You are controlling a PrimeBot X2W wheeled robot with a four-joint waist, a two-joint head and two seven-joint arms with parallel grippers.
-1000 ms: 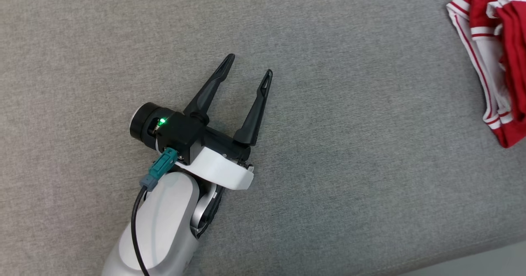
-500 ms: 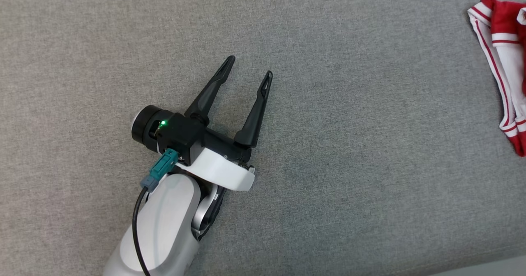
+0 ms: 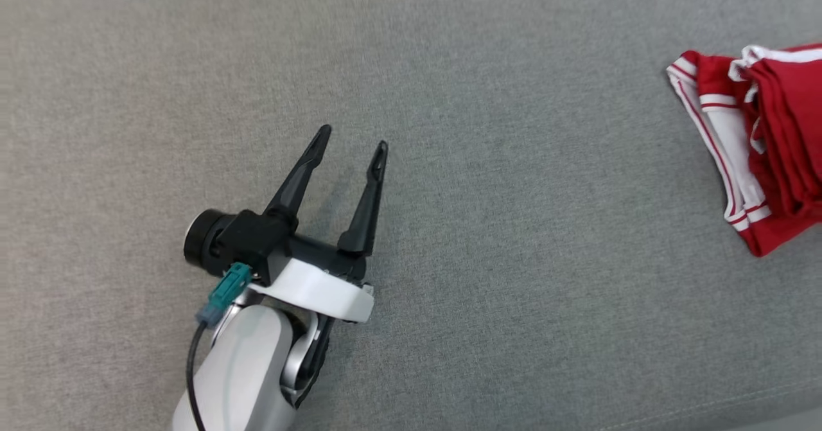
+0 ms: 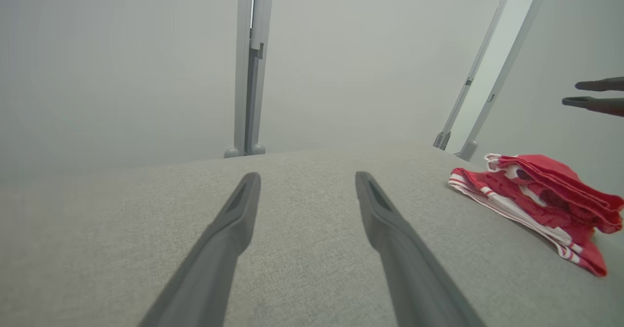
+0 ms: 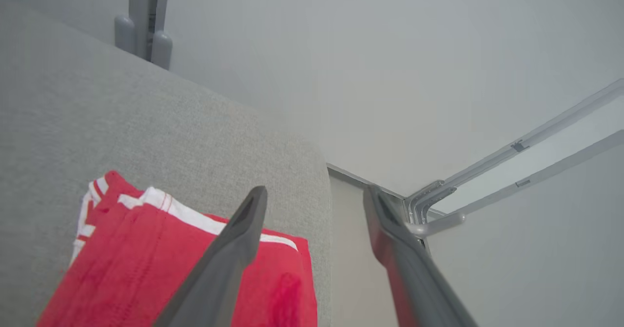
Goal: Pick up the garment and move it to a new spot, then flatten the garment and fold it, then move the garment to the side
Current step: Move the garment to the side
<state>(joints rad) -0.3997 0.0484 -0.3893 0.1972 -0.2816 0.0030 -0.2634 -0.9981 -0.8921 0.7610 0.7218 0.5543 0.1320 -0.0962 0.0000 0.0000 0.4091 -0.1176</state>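
Bench (image 3: pixel 449 97): broad grey fabric-covered top, bare across the middle; its rounded far corner shows in the right wrist view.
Garment (image 3: pixel 764 161): red with white stripes, folded into a compact stack. It lies at the bench's right side, near the edge and well apart from the left arm.
Stage: judging by the neat stack already off to the side, folding looks done and the last placement looks nearly complete.
Doing the step well: the right arm should draw away straight up and clear, so that no finger catches a layer and drags the folds open. Check that the stack (image 5: pixel 161 268) sits fully on the bench rather than hanging over the near edge.
Left end effector (image 3: pixel 353 137): fingers spread wide and empty, low over bare fabric; it does not touch the bench.
Right end effector (image 5: pixel 316 190): fingers parted with nothing between them. In the left wrist view it (image 4: pixel 571 94) hangs in the air above the garment (image 4: pixel 536 205), clear of it.
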